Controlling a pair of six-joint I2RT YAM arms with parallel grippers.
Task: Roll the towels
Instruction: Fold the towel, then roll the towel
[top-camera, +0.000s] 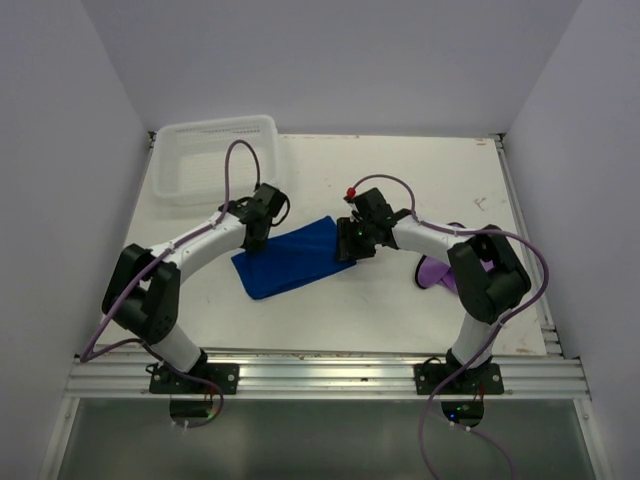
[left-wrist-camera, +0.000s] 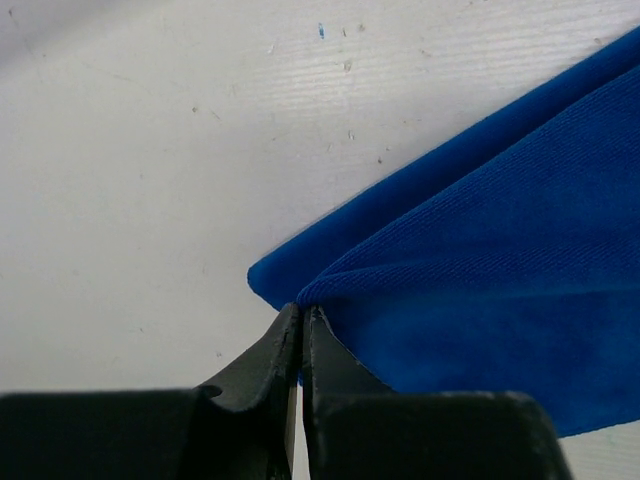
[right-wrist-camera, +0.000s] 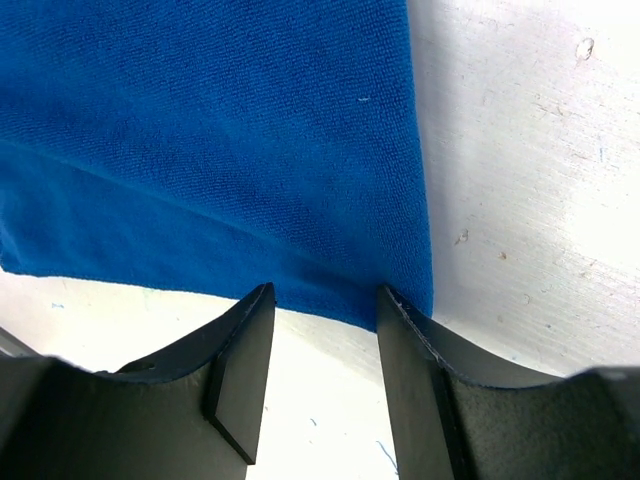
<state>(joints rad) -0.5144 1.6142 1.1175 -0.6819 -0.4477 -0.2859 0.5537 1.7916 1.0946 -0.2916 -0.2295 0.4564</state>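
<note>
Lying on the table (top-camera: 420, 170), the royal blue towel (top-camera: 290, 258) seems pinched at one corner by the clenched left end effector (left-wrist-camera: 301, 312); the right end effector (right-wrist-camera: 325, 292) hangs released at its opposite edge

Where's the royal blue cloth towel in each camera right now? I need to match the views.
Top external: royal blue cloth towel lies mid-table, slanting.
Left wrist: towel fills the right side, its corner at bottom centre.
Right wrist: towel covers the upper left.
Shared landmark: white tabletop beneath it, seen at left and at right.
</note>
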